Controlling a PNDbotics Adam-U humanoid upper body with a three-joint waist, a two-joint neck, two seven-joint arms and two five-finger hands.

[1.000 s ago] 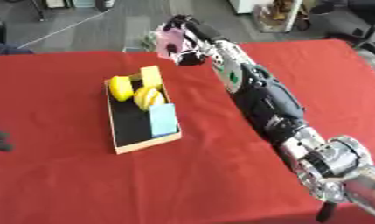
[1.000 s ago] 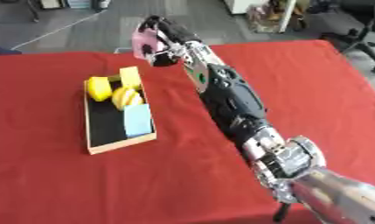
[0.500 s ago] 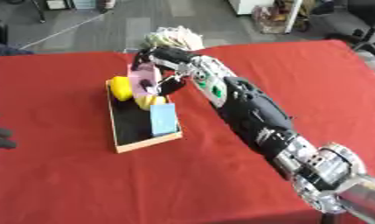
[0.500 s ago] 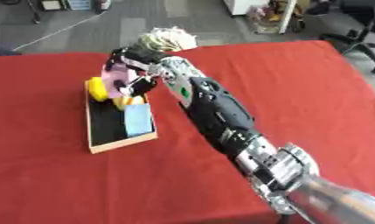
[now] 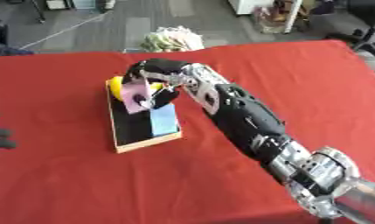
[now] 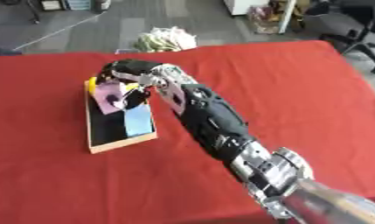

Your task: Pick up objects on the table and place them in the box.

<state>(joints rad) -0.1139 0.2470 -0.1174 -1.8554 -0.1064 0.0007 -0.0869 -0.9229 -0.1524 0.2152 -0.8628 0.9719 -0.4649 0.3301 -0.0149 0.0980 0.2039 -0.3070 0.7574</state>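
Pink object (image 5: 134, 96) pinched in right hand (image 5: 153, 75), curled, over box (image 5: 118, 138).

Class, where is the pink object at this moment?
The pink object is held in the right hand over the box, just beside the yellow item and above the light blue block.

red table (image 5: 75, 183) bearing box (image 5: 144, 143)
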